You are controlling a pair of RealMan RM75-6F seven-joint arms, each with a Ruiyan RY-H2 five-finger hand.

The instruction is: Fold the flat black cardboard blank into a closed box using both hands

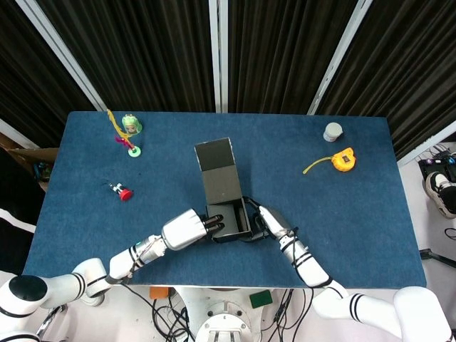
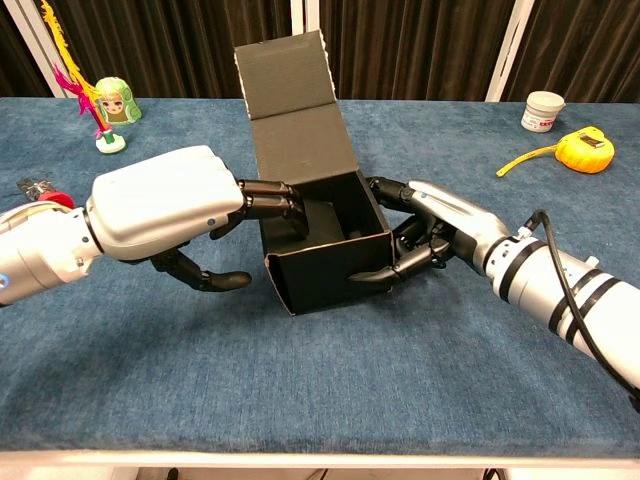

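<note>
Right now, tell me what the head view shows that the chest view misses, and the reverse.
Only the head view shows the table's full outline and the dark curtains from above. The chest view shows more closely the left hand's fingers reaching over the wall into the black box. Both show the right hand, raised lid, yellow tape measure, white jar and doll.

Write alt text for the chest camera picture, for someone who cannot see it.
Two white robot hands hold a half-folded black cardboard box on a blue table: the left hand reaches its dark fingers inside, the right hand grips the box's right side. The lid flap stands open. Behind are a doll-head toy, a yellow tape measure and a small white jar.
</note>
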